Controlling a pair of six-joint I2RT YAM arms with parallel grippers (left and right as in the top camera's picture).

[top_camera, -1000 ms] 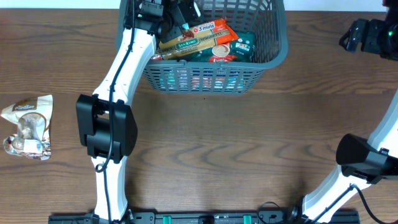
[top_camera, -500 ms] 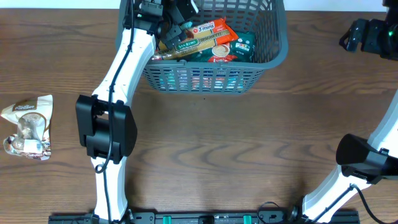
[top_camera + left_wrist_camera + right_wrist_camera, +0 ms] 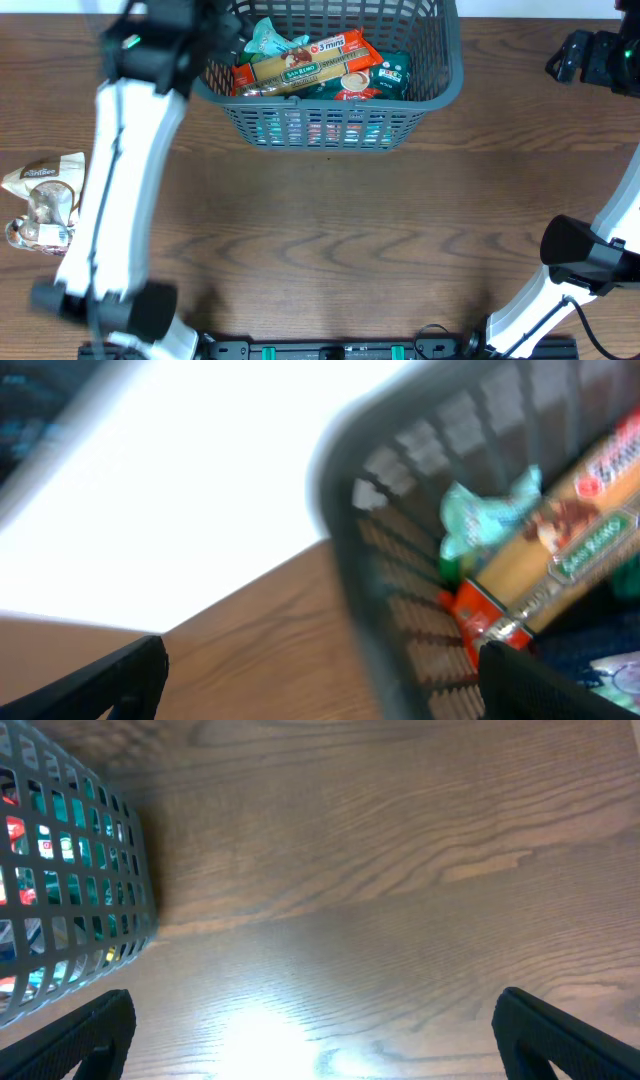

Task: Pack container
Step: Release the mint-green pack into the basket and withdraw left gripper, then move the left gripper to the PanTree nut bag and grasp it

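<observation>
Standing at the far edge of the tabletop (image 3: 330, 230), about the middle, the container (image 3: 320, 128) holds several groceries: a long pasta box (image 3: 300, 70) lying slantwise, an orange packet (image 3: 345, 52) beside it, a teal packet (image 3: 270, 40) towards the left wall and a dark green packet (image 3: 392, 72) on the right. The left arm (image 3: 115, 190) shows only as a white smear running up to the container's left corner. From its wrist camera, the left gripper (image 3: 322, 660) hangs by that corner's rim, its fingers (image 3: 120, 675) spread wide with nothing between them; the view is blurred, but the teal packet and pasta box can still be made out inside. The right gripper (image 3: 590, 55) sits well off to the right of the container, over bare wood. Its fingers (image 3: 80, 1035) are also spread wide and empty, with the lattice wall at the left of its view. A crumpled snack bag (image 3: 45, 200) lies on the left side of the tabletop, well apart from the container.
</observation>
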